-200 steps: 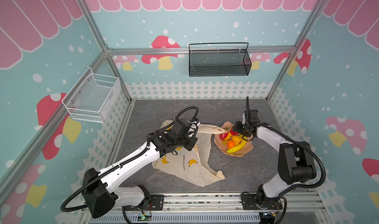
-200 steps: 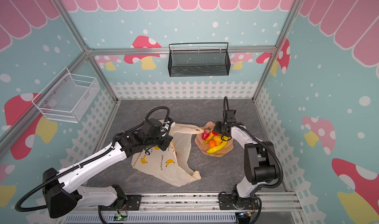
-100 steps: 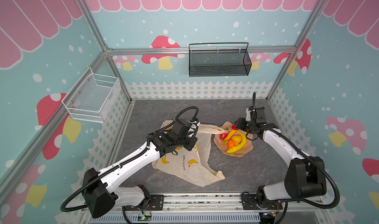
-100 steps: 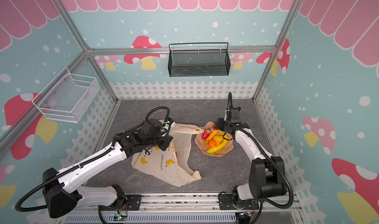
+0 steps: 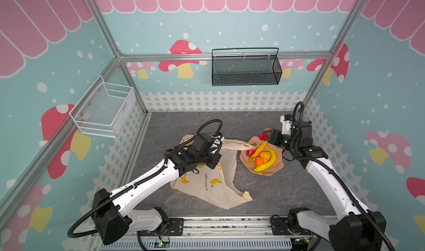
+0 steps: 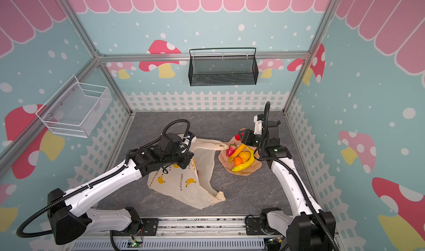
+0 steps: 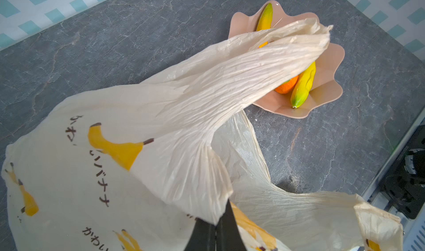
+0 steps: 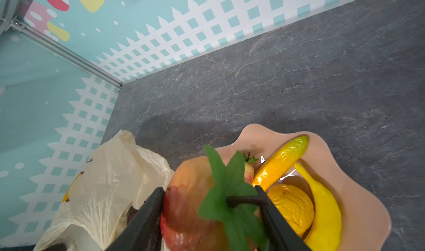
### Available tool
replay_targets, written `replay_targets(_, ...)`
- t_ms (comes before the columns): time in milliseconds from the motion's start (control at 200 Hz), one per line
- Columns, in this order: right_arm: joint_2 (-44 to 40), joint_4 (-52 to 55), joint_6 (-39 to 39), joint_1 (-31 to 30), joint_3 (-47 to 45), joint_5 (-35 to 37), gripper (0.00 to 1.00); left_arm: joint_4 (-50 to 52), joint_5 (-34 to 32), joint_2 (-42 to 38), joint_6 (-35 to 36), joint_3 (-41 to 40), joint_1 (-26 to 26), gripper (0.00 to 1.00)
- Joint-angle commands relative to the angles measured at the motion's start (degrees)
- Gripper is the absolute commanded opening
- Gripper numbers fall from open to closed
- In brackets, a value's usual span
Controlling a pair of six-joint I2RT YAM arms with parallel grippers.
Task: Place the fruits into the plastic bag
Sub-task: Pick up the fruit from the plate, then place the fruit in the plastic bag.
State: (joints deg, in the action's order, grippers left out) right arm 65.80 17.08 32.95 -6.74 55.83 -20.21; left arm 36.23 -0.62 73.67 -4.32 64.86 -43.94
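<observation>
Fruits [image 5: 265,155] were seen heaped on the pink plate [image 5: 278,161] near the table's right edge in both top views, beside the plastic bag [image 5: 213,187]; none appeared bagged. In the left wrist view, the rim of the bag's mouth [image 7: 253,61] was pinched between the closed left jaws. In the right wrist view, a peach [image 8: 188,203] was clamped by the right jaws.

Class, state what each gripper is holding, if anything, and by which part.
Left gripper: the plastic bag, pinched at the rim of its mouth. Right gripper: a peach, clamped across its sides beside the leafy cap.
</observation>
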Motion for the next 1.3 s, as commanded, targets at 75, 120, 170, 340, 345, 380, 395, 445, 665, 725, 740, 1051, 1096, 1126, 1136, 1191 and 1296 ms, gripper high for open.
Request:
replay_targets(75, -5.94, -8.08, -0.7, -0.47, -5.25, -12.29, 0.42, 0.45, -0.26, -0.63, -0.04, 0.25, 0.35, 0.0)
replay_targets(120, -7.51, -9.85, -0.27, -1.41, -6.83, -14.0, 0.42, 0.42, -0.28, -0.59, -0.11, 0.36, 0.3, 0.0)
replay_targets(170, -9.16, -10.31, -0.42, -2.8, -7.84, -14.69, 0.41, 0.42, -0.26, -0.51, -0.12, 0.44, 0.35, 0.0)
replay_targets(340, -13.49, -11.57, -1.15, -8.3, -9.73, -17.23, 0.4, 0.42, -0.16, -0.03, -0.26, 0.72, 0.44, 0.0)
replay_targets(345, -13.59, -11.6, -1.18, -8.47, -9.8, -17.28, 0.4, 0.42, -0.16, -0.02, -0.3, 0.8, 0.39, 0.0)
replay_targets(380, -14.21, -11.96, -1.05, -10.0, -10.17, -17.45, 0.4, 0.41, 0.0, 0.17, -0.41, 0.84, 0.44, 0.0)
replay_targets(395, -14.35, -12.06, -1.06, -10.65, -10.26, -17.31, 0.4, 0.42, 0.0, 0.19, -0.42, 0.9, 0.44, 0.0)
replay_targets(445, -14.61, -11.86, -1.2, -12.66, -10.65, -16.77, 0.4, 0.42, 0.0, 0.42, -0.49, 1.04, 0.43, 0.0)
replay_targets(665, -13.53, -8.67, -3.37, -17.55, -12.42, -13.52, 0.38, 0.42, 0.11, 1.03, -0.41, 1.41, 0.52, 0.0)
replay_targets(725, -13.16, -8.38, -4.07, -19.2, -13.52, -12.39, 0.38, 0.42, 0.34, 1.12, -0.44, 1.43, 0.6, 0.0)
replay_targets(740, -13.05, -8.38, -4.18, -19.64, -13.82, -12.3, 0.38, 0.47, 0.36, 1.12, -0.51, 1.46, 0.6, 0.0)
replay_targets(1051, -7.69, -9.13, -6.89, -29.53, -17.62, -3.84, 0.37, 0.59, 1.74, 1.38, -0.94, 1.97, 0.96, 0.0)
replay_targets(1096, -6.36, -9.49, -7.34, -30.16, -17.75, -3.32, 0.37, 0.51, 1.81, 1.39, -0.91, 1.94, 0.96, 0.0)
replay_targets(1126, -5.52, -9.8, -7.61, -30.61, -17.86, -2.94, 0.36, 0.51, 2.04, 1.45, -0.97, 1.94, 0.96, 0.0)
replay_targets(1136, -5.22, -9.97, -7.63, -30.79, -17.86, -2.74, 0.36, 0.53, 2.21, 1.47, -0.9, 2.05, 0.96, 0.0)
replay_targets(1191, -3.78, -10.76, -7.72, -31.64, -18.08, -1.69, 0.36, 0.47, 3.01, 1.52, -0.87, 2.15, 0.96, 0.0)
replay_targets(1296, -1.05, -12.11, -7.99, -32.78, -18.1, -0.51, 0.35, 0.41, 3.59, 1.48, -0.93, 2.39, 0.95, 0.0)
